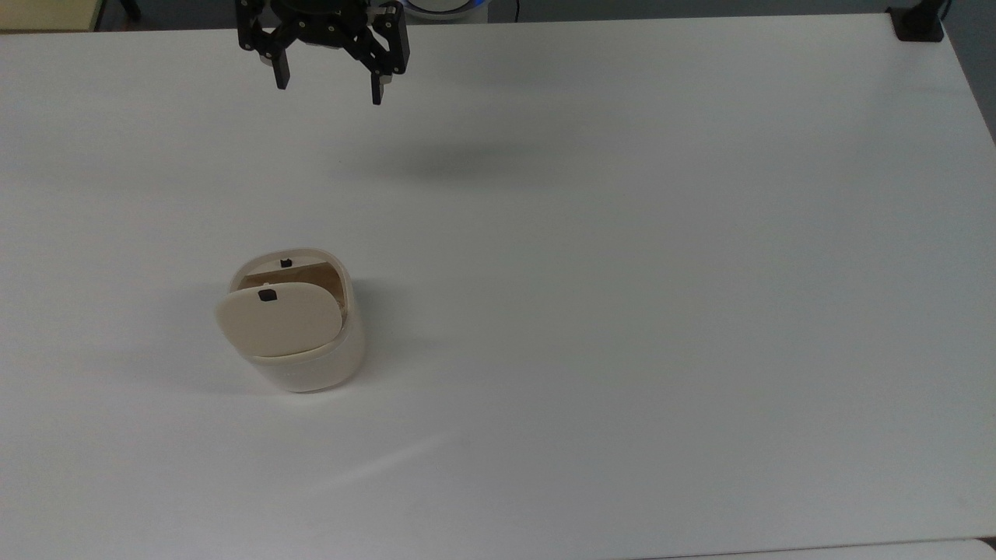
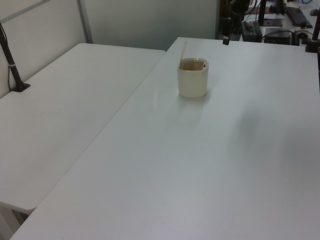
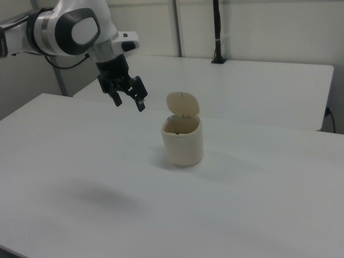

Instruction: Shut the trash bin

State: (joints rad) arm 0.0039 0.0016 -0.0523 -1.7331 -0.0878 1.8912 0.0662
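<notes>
The trash bin (image 1: pixel 311 362) is a small cream tub standing on the white table, left of centre in the top view. Its flat lid (image 1: pixel 278 319) is swung up and stands raised on its hinge, a small black latch on it, and the brown inside shows behind it. In the right view the trash bin (image 3: pixel 183 142) has its lid (image 3: pixel 182 103) upright above the rim; in the left view the trash bin (image 2: pixel 193 79) shows its lid (image 2: pixel 183 50) edge-on. My gripper (image 1: pixel 328 89) hangs open above the table's far edge, well apart from the bin, also seen as the gripper (image 3: pixel 129 103).
The white table (image 1: pixel 622 311) spreads wide around the bin. A second white table (image 2: pixel 65 110) adjoins it on the left view's left. A black clamp post (image 1: pixel 918 23) stands at the top view's upper right corner.
</notes>
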